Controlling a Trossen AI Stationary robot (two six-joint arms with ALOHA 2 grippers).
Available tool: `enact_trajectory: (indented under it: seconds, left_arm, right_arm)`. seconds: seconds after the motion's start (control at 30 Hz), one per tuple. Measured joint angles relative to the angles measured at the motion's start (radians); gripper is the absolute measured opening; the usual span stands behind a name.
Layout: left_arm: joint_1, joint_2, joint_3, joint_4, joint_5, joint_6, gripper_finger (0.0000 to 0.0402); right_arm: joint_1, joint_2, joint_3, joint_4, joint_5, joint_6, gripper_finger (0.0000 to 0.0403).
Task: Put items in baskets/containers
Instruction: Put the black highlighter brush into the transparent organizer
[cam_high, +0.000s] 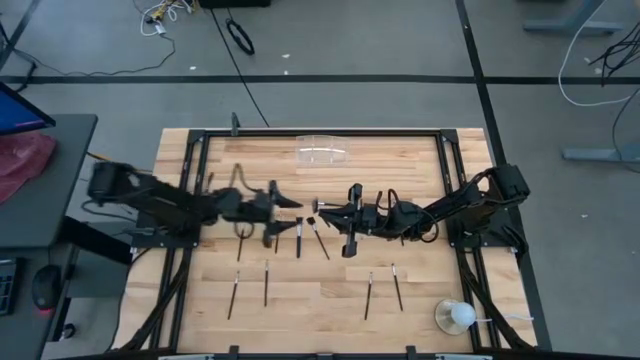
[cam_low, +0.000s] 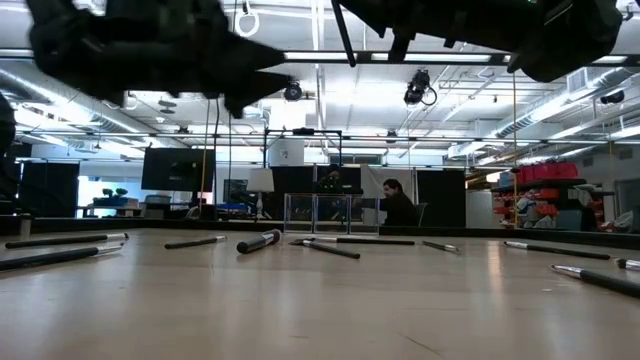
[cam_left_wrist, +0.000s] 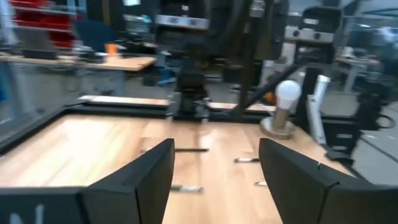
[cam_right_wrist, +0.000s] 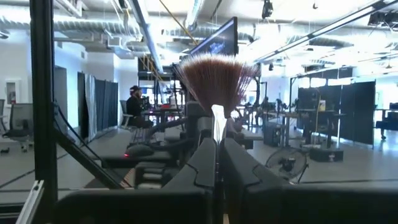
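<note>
Several thin black makeup brushes lie on the wooden table, among them one (cam_high: 298, 238) at the middle, one (cam_high: 266, 283) toward the front and one (cam_high: 397, 287) at the front right. The clear plastic container (cam_high: 323, 150) stands at the back centre, also seen low (cam_low: 318, 212). My left gripper (cam_high: 292, 203) hovers over the table's middle, open and empty (cam_left_wrist: 214, 149). Facing it, my right gripper (cam_high: 328, 207) is shut on a fan-tipped brush (cam_right_wrist: 216, 78), whose bristles stick out past the fingers (cam_right_wrist: 205, 165).
A white ball-like object on a tan base (cam_high: 455, 316) stands at the front right corner. A black metal frame (cam_high: 195, 150) borders the table. In the room beyond, a person (cam_low: 398, 208) sits at a desk.
</note>
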Motion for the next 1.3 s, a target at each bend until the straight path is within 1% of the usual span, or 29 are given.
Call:
enact_trajectory:
  seconds: [0.1, 0.17, 0.27, 0.37, 0.5, 0.73, 0.87, 0.97, 1.0, 1.07, 1.17, 1.23, 1.3]
  left_arm:
    - [0.000, 0.094, 0.089, 0.013, 0.066, 0.006, 0.0243]
    - [-0.001, 0.132, 0.130, 0.033, 0.082, 0.013, 0.0241]
    - [0.000, 0.151, 0.151, 0.087, 0.086, 0.026, 0.0232]
    - [0.008, 0.152, 0.163, 0.135, 0.091, 0.029, 0.0213]
    - [0.022, 0.152, 0.195, 0.120, 0.118, 0.028, 0.0180]
    - [0.023, 0.152, 0.218, 0.112, 0.121, 0.063, 0.0120]
    - [0.023, 0.152, 0.226, 0.108, 0.128, 0.070, 0.0073]
    - [0.023, 0.152, 0.226, 0.099, 0.155, 0.101, 0.0029]
    - [0.023, 0.152, 0.226, 0.092, 0.172, 0.115, 0.0024]
    - [0.023, 0.152, 0.226, 0.082, 0.184, 0.117, 0.0024]
    - [0.024, 0.152, 0.226, 0.062, 0.180, 0.114, 0.0024]
    - [0.036, 0.152, 0.229, 0.034, 0.162, 0.103, 0.0024]
    - [0.063, 0.152, 0.230, -0.006, 0.144, 0.089, 0.0024]
  right_arm:
    - [0.000, 0.000, 0.000, -0.005, 0.000, -0.002, 0.0007]
    - [0.000, 0.000, 0.000, -0.005, 0.000, -0.003, 0.0007]
    - [0.000, 0.000, 0.000, -0.008, 0.001, -0.009, 0.0007]
    - [0.000, 0.000, 0.000, -0.022, 0.002, -0.008, 0.0007]
    - [0.000, 0.000, 0.000, -0.028, 0.002, 0.003, 0.0007]
    - [0.000, 0.000, 0.000, -0.028, 0.003, 0.018, 0.0007]
    - [0.001, -0.002, 0.000, -0.029, 0.007, 0.017, 0.0007]
    - [0.001, -0.003, 0.000, -0.038, 0.008, 0.025, 0.0007]
    - [0.002, -0.003, 0.000, -0.046, 0.007, 0.031, 0.0009]
    - [0.002, -0.003, 0.000, -0.062, 0.001, 0.044, 0.0016]
    - [0.002, -0.012, -0.002, -0.091, 0.004, 0.072, 0.0038]
    - [0.001, -0.040, -0.012, -0.131, 0.024, 0.094, 0.0057]
    - [0.007, -0.099, -0.029, -0.199, 0.077, 0.097, 0.0077]
